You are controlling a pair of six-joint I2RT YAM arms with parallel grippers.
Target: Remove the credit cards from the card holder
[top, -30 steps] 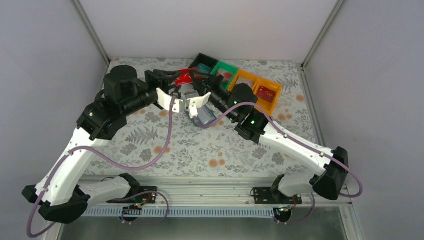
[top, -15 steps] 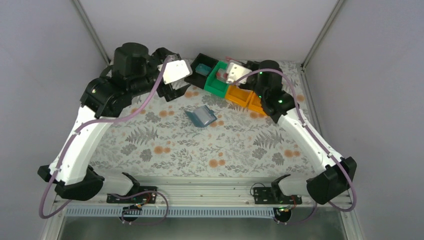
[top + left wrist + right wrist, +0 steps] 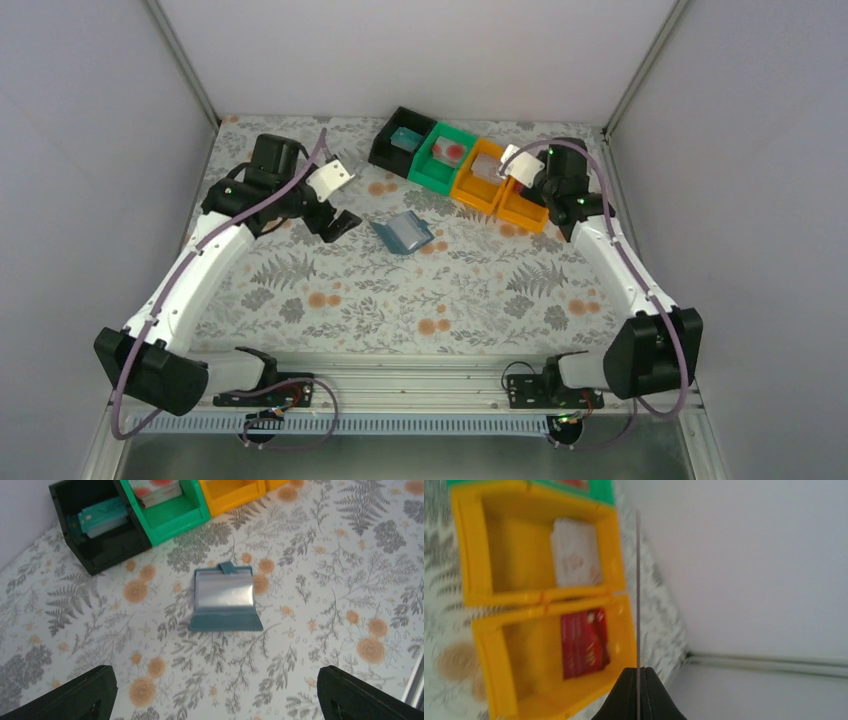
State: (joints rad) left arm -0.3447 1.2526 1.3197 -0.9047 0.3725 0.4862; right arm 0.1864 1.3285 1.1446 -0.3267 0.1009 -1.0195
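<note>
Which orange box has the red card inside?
The orange box at the row's end, farthest from the green box. It holds the red card; the other orange box holds a pale card.

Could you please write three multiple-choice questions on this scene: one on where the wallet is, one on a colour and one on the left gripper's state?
1. The wallet is:
A. hanging in the air
B. lying on the table
C. on the floor

2. The bin that holds the teal card is:
A. black
B. green
C. orange

3. The left gripper is:
A. shut on a card
B. shut and empty
C. open and empty

Answers:
1 B, since it rests opened on the surface with nothing gripping it.
2 A, since the card sits between black walls.
3 C, since its fingers stand wide apart with nothing between them.
</note>
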